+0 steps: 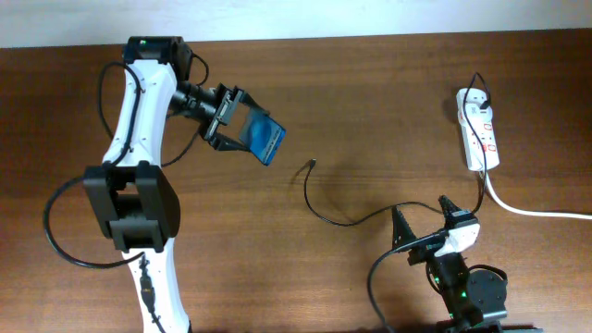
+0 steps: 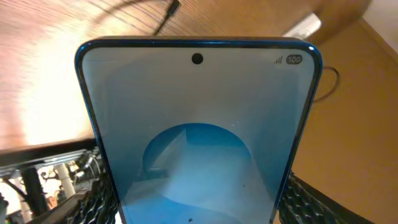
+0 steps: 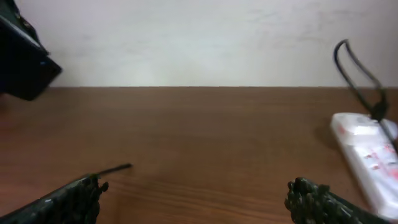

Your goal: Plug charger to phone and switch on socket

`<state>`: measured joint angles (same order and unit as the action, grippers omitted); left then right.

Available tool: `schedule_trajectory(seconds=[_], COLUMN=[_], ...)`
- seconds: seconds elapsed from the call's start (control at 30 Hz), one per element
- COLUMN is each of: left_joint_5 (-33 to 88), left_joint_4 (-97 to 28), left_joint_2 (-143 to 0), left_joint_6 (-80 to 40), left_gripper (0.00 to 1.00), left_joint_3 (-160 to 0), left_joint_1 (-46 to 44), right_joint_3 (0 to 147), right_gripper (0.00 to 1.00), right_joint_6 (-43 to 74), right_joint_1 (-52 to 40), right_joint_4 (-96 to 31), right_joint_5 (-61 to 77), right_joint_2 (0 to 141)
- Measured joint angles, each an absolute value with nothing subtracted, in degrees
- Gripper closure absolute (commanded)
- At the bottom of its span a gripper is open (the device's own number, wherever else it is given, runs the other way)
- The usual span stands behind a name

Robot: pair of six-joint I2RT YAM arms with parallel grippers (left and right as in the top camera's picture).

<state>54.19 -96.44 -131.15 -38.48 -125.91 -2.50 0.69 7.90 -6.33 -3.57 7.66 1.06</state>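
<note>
Gripping the one phone [image 1: 266,139], the left gripper [image 1: 239,128] hangs; right gripper [image 1: 422,207] spread wide; one charger [image 1: 306,188], one socket [image 1: 479,134]

Robot lab bench.
A left arm [image 1: 129,120] and a right arm [image 1: 467,287] stood at a wooden surface [image 1: 370,92] beside a plain wall [image 3: 186,37].

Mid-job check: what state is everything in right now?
left gripper: shut on the phone
phone: held off the table, screen lit
charger: on the table, tip loose, not in phone
socket: on the table, switch position unreadable
right gripper: open, empty
</note>
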Motion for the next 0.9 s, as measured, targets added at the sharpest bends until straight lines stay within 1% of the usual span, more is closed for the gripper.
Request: schedule_trajectory(seconds=[0.2, 0.3, 0.37, 0.43, 0.57, 0.67, 0.77, 0.83, 0.9], left_joint_5=[57.06, 57.43, 57.47, 56.97, 55.7, 54.89, 54.41, 53.84, 52.66], left_joint_4=[-96.47, -95.61, -94.7, -94.61, -92.92, -91.53, -91.46, -91.46, -91.72], left_joint_2=[-131.15, -131.15, -131.15, -131.15, -131.15, -131.15, -131.15, -131.15, -131.15], left_joint_6=[-40.1, -41.67, -42.44, -43.53, -46.09, -48.27, -49.39, -49.6, -50.26], left_gripper=[1.0, 1.0, 1.0, 1.0, 1.0, 1.0, 1.0, 1.0, 1.0], left_joint_3=[-125.91, -125.93, -126.02, -126.13, -126.13, -126.13, -126.13, -126.13, -126.13], left_joint_1=[-2.31, -1.76, -1.52, -1.52, -1.52, -1.52, -1.52, -1.52, -1.52], right_joint_3=[3.22, 9.43, 15.38, 22.79, 36.86, 46.26, 49.69, 49.82, 49.82], right_gripper=[0.02, 0.02, 0.02, 0.02, 0.02, 0.02, 0.0, 0.08, 0.1], right_joint_6=[18.72, 22.72, 24.53, 25.63, 26.57, 26.83, 27.0, 27.24, 28.27], right_joint_1=[-6.33, -6.33, -6.33, -6.33, -6.33, -6.33, -6.33, -6.42, -7.18], right_joint_4=[-3.99, -3.81, -3.88, -3.86, -6.59, -6.44, -5.43, -2.94, 0.49], right_joint_5=[14.5, 17.91, 21.47, 25.8, 35.7, 46.63, 54.3, 57.14, 58.81], right_joint_2=[2.11, 9.34, 18.44, 30.61, 50.72, 65.01, 73.73, 78.28, 83.05])
